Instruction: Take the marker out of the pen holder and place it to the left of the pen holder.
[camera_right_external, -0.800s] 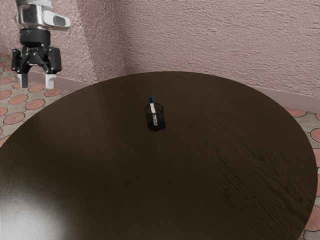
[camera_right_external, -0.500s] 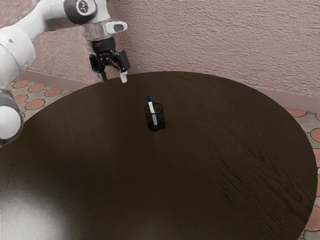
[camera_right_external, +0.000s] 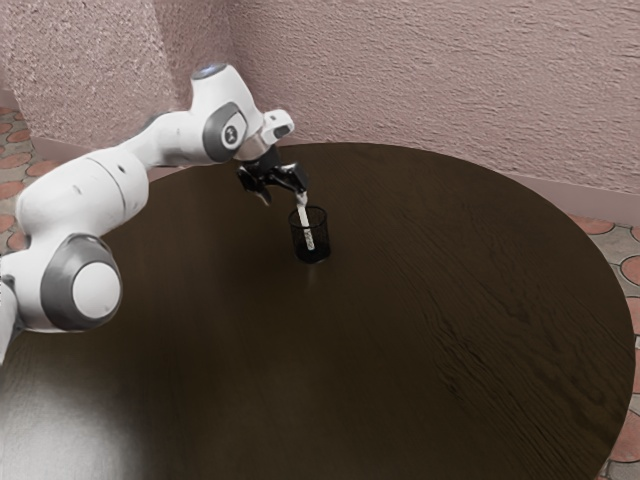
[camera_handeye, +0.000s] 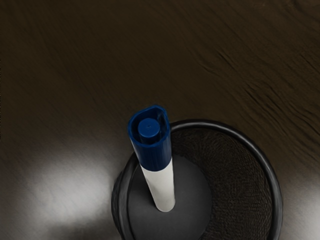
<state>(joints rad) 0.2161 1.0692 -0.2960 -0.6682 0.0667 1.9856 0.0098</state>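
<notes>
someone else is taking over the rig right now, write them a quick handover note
Pincer: open, fingers apart, close to the marker's capped end, not gripping it.
Marker: blue cap up, leaning inside the pen holder, which stands upright on the table.
Done: the pincer is at the marker; nothing is lifted out.
Left: close on the marker, draw it clear of the rim, lay it to the left of the holder.
</notes>
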